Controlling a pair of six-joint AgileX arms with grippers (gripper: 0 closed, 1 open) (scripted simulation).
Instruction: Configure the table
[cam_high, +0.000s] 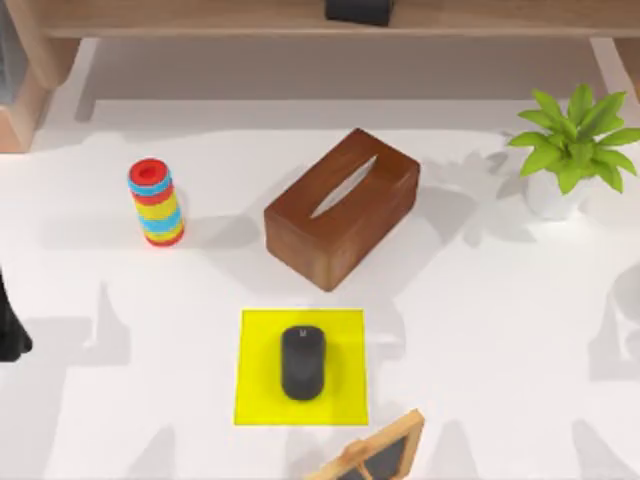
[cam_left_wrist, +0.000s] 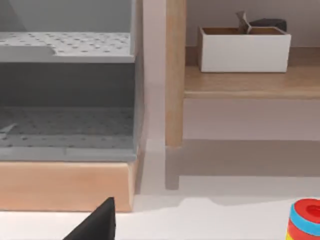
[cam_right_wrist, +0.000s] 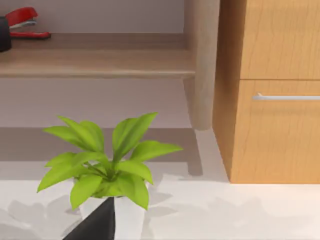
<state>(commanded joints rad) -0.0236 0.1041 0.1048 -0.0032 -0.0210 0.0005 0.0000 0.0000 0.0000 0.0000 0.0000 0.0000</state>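
White table (cam_high: 500, 330) spans the scene. At its centre, 1 black mouse (cam_high: 302, 362) lies on a yellow mat (cam_high: 345, 400), just in front of the wooden tissue box (cam_high: 342, 208). Left arm (cam_high: 10, 325) sits at the table's left edge; grip state cannot be told.

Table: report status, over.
Left arm parked at table's left edge; right gripper near plant. Mouse on yellow mat, tissue box centre, ring stack left. Nothing gripped.
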